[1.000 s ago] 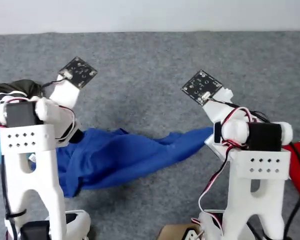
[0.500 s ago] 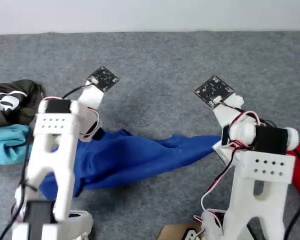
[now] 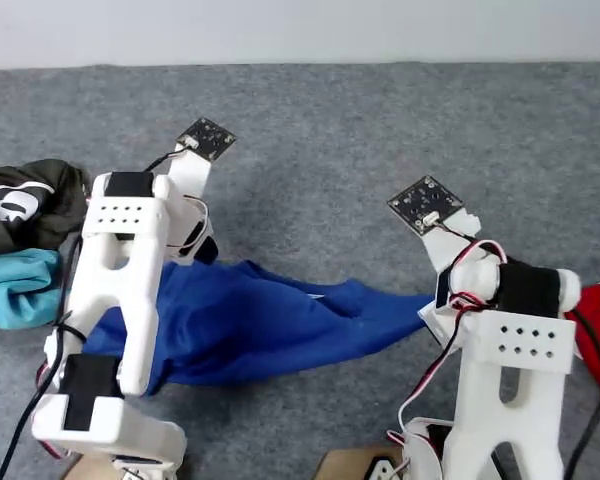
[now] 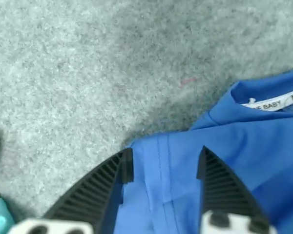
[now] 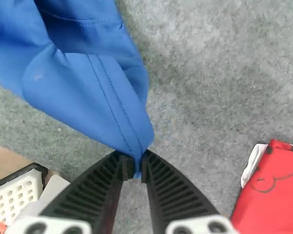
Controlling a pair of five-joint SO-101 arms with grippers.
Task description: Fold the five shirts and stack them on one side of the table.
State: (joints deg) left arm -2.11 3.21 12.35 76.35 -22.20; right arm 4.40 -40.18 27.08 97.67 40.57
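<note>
Pinching one end of the blue shirt (image 3: 280,325) in the right gripper (image 5: 134,168) (fingers pressed onto the hem), poised over the collar end with the left gripper (image 4: 163,168) part open, with the length laid across the table (image 3: 330,130) from arm to arm.

— In the high view, how much of the blue shirt (image 3: 270,325) is covered?
— Its left part is hidden by the left arm (image 3: 120,290), and its right end goes behind the right arm (image 3: 505,345).
— And the other shirts?
— The red shirt (image 3: 598,330) is cut by the right edge, the teal shirt (image 3: 15,290) and the dark shirt (image 3: 25,200) by the left edge. A brown piece (image 3: 345,465) at the bottom edge is cut too; what it is, I cannot tell.
</note>
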